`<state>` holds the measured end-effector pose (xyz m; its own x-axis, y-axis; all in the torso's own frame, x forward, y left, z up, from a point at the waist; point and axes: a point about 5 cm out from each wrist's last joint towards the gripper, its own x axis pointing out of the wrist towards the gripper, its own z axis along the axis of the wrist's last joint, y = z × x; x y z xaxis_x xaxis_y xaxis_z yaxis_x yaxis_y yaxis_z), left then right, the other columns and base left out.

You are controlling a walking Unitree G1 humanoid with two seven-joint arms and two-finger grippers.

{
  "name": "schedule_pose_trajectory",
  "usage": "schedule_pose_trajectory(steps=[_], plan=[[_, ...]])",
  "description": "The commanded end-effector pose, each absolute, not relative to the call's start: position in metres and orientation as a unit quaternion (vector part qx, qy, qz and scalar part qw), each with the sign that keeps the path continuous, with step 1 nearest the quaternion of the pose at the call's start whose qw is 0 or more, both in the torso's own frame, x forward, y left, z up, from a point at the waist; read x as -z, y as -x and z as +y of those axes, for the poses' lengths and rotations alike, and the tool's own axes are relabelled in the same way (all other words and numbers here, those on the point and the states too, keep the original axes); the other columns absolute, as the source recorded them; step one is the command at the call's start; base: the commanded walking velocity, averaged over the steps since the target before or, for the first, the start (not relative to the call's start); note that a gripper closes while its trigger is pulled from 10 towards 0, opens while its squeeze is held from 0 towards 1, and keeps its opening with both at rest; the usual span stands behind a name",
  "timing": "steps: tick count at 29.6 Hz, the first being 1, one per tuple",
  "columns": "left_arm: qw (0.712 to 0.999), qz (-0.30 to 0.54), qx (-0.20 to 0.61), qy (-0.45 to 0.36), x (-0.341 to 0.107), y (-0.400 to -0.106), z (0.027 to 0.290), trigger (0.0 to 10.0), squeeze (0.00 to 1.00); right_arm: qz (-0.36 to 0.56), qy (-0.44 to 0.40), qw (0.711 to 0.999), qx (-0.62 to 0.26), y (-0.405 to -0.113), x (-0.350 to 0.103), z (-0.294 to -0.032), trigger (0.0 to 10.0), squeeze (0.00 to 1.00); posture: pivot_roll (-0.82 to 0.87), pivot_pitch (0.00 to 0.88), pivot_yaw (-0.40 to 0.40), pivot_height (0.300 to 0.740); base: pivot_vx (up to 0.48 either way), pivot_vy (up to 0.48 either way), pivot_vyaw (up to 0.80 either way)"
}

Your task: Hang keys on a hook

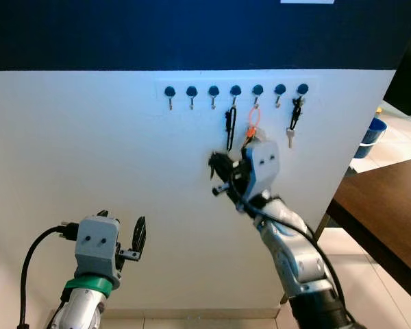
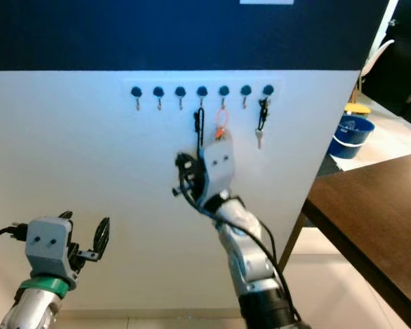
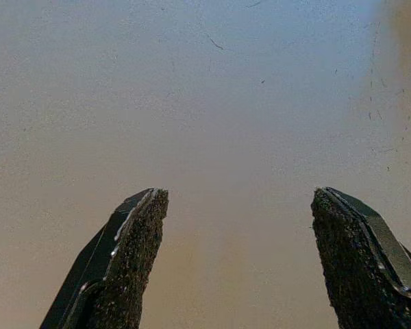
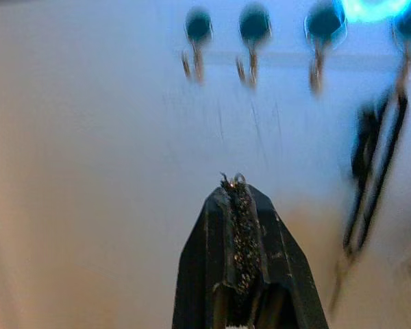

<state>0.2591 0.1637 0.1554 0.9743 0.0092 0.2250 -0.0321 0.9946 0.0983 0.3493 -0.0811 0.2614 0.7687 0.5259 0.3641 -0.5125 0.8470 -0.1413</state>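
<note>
Right wrist view – right gripper (image 4: 234,184) pinched closed below hooks (image 4: 252,26), black lanyard (image 4: 370,171) beside; left gripper (image 3: 236,226) spread – wall ahead

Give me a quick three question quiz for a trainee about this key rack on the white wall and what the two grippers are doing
1. True or false: every hook on the key rack has something hanging from it.
2. Which gripper has its fingers pressed together? A) left gripper B) right gripper
3. Fill in: the orange loop hangs on the ___ hook counting from the rack's left end.

Key:
1. False. Seven hooks; only three are loaded: the black strap, the orange loop, and the silver key on the last hook.
2. B. The left gripper is spread wide, facing bare wall.
3. Fifth.
</note>
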Motion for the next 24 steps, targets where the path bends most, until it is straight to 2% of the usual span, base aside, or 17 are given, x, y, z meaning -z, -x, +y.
schedule_pose_trajectory(steps=[1, 7, 13, 24], plan=[[0.992, -0.115, -0.018, -0.044, -0.156, -0.258, 0.166, 10.0, 0.0, -0.21, 0.003, 0.938, -0.277, -0.354, -0.275, -0.082, 10.0, 0.0, -0.19, 0.014, 0.081, 0.74, 0.0, 0.0, 0.0], [0.99, -0.129, -0.015, -0.046, -0.161, -0.258, 0.162, 10.0, 0.0, -0.246, -0.007, 0.936, -0.252, -0.367, -0.303, -0.08, 10.0, 0.0, -0.19, 0.033, 0.077, 0.74, 0.0, 0.0, 0.0], [0.987, -0.157, -0.005, -0.033, -0.174, -0.256, 0.158, 10.0, 0.0, -0.25, -0.002, 0.932, -0.262, -0.372, -0.31, -0.071, 10.0, 0.0, -0.18, 0.051, 0.074, 0.74, 0.0, 0.0, 0.0], [0.986, -0.161, 0.001, -0.034, -0.176, -0.251, 0.158, 10.0, 0.0, -0.262, -0.013, 0.931, -0.255, -0.379, -0.32, -0.068, 10.0, 0.0, -0.17, 0.07, 0.073, 0.74, 0.0, 0.0, 0.0]])
